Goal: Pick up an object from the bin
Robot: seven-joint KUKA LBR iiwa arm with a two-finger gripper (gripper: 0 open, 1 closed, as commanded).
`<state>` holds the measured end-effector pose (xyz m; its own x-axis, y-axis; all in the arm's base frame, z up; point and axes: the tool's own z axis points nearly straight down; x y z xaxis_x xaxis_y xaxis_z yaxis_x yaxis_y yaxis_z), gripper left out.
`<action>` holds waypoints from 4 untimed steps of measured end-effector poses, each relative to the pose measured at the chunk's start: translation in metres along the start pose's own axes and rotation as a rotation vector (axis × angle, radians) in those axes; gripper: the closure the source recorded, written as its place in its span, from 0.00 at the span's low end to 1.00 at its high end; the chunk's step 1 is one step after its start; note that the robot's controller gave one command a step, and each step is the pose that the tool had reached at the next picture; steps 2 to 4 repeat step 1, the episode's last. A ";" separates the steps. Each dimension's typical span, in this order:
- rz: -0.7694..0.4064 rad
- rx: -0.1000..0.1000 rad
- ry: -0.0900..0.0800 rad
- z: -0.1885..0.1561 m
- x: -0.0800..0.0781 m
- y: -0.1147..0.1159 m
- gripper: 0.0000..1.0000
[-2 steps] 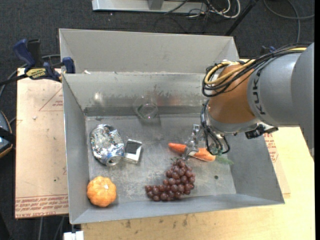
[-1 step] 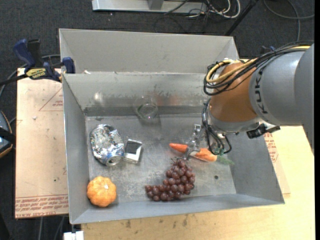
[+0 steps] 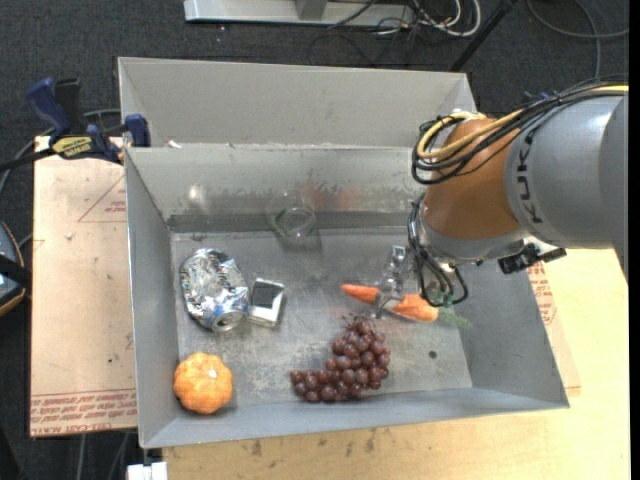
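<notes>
My gripper hangs low over the right half of the bin floor, its metal fingers right at an orange carrot that lies across the floor with its thick end to the right. Whether the fingers are round the carrot or just above it I cannot tell. Just below the carrot lies a bunch of dark purple grapes.
A crushed silver can and a small square metallic box lie at the left. A small orange pumpkin sits in the front left corner. A clear plastic cup rests by the back wall. The arm's orange cover overhangs the right side.
</notes>
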<state>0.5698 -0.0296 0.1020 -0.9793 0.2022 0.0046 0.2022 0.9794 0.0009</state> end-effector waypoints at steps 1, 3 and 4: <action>0.000 0.000 -0.002 -0.022 0.000 0.000 1.00; 0.000 0.000 -0.002 -0.022 0.000 0.000 1.00; 0.000 0.000 -0.002 -0.022 0.000 0.000 1.00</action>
